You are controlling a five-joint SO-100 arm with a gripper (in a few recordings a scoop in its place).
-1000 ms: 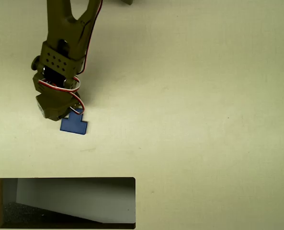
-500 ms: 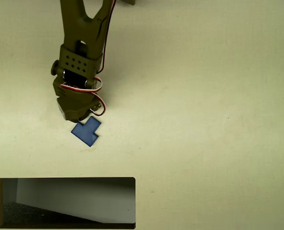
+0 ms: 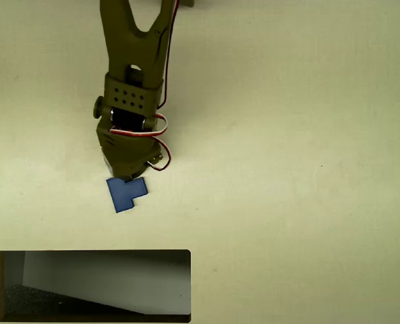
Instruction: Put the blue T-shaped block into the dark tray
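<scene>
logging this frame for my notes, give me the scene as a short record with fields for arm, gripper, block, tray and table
arm: olive-green robot arm reaching down from the top edge, red and white wires on its wrist
gripper: gripper over the block's upper edge; fingers hidden beneath the wrist, state unclear
block: small flat blue T-shaped block, above the tray, outside it
tray: wide dark-rimmed rectangular tray at bottom left, grey inner wall, black speckled floor
table: pale cream tabletop
</scene>
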